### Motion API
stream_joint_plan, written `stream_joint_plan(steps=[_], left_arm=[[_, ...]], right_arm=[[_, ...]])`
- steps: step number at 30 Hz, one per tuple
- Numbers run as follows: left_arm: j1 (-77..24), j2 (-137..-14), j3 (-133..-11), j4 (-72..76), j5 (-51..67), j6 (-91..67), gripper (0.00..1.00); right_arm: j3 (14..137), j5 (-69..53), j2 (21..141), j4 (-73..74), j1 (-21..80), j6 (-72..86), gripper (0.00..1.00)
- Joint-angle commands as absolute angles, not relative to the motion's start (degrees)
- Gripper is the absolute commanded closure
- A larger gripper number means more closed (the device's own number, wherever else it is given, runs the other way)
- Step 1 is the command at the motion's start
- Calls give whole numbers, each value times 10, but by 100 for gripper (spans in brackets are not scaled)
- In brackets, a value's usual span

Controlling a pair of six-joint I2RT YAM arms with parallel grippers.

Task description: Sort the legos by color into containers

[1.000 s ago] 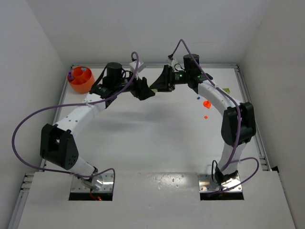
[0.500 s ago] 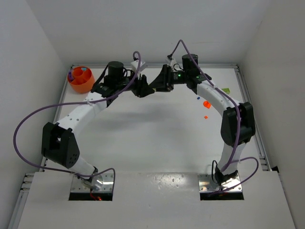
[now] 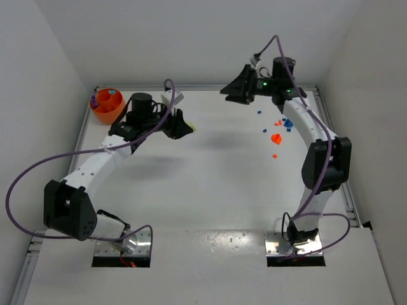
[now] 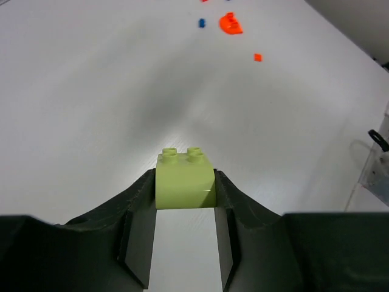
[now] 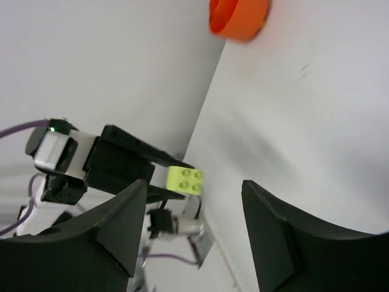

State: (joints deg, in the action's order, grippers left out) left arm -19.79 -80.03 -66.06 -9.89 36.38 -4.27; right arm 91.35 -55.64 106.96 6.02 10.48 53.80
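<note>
**One brick held, many left to sort**

One yellow-green plastic lego brick [image 4: 185,179] is clamped by its sides in the left gripper [image 3: 183,126], whose jaws are closed partway onto it. It is carried above the white worktop [image 3: 210,184], well apart from the round orange plastic bowl [image 3: 107,116] at the far left corner. The right gripper [image 5: 194,231] is spread wide and nothing is held in it. A few bricks, purple, teal and red among them, are seen inside the bowl. A scatter of small blue, orange and red bricks [image 3: 275,137] is left on the right side of the worktop, so the sorting is judged far from finished.
</note>
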Motion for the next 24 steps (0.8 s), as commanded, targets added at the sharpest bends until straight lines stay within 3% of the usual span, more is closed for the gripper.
stream_joint_plan(steps=[1, 8, 14, 24], left_arm=[[-157, -749, -645, -126, 343, -32, 90], [8, -777, -707, -249, 264, -19, 94], [131, -862, -796, -266, 222, -35, 96], [167, -994, -894, -255, 179, -36, 96]], right_arm=[[968, -542, 1077, 61, 47, 486, 36], [1027, -353, 1082, 277, 19, 210, 32], [964, -293, 1046, 251, 19, 191, 32], [966, -295, 1052, 257, 19, 191, 32]])
